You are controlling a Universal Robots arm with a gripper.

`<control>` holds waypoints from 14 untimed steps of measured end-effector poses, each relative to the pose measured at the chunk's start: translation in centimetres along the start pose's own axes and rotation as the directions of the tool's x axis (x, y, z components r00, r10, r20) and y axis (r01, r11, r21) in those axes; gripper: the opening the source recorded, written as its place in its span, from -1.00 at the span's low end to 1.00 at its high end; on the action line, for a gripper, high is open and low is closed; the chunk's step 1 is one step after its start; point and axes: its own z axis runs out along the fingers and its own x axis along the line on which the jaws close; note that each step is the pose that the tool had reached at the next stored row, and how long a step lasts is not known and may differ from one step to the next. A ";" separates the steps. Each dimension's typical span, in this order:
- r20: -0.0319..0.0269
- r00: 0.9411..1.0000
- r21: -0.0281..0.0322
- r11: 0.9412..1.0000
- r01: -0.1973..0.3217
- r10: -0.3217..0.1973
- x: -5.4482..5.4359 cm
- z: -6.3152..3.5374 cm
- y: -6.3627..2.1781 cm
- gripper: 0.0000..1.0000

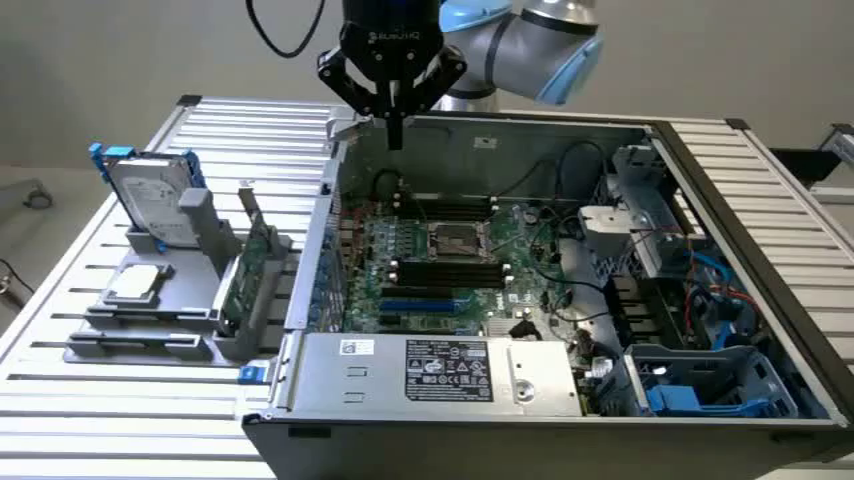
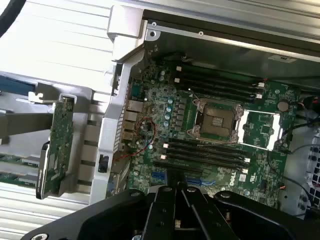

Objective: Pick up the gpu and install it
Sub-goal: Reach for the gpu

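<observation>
Gripper (image 1: 395, 138) closed above case (image 1: 561, 122); gpu (image 1: 246, 280) upright outside.

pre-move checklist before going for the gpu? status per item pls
1. gripper empty: ok, it holds nothing and hangs above the case rim.
2. Jaws open for a grasp: not ok, shut.
3. gpu seated in its stand: ok, upright, outside the case on the exterior view's left.
4. gpu top free: ok, nothing on it.
5. Case open: ok, side panel off.
6. motherboard slots free: ok, no card stands in them.
</observation>
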 end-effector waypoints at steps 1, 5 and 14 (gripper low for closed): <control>0.000 1.000 0.000 1.000 0.003 -0.003 0.0 0.00 0.00 -0.79; -0.001 1.000 0.000 1.000 0.017 -0.017 0.0 0.00 0.00 -0.79; -0.002 0.999 -0.001 0.999 0.048 -0.048 0.0 0.00 0.00 -0.79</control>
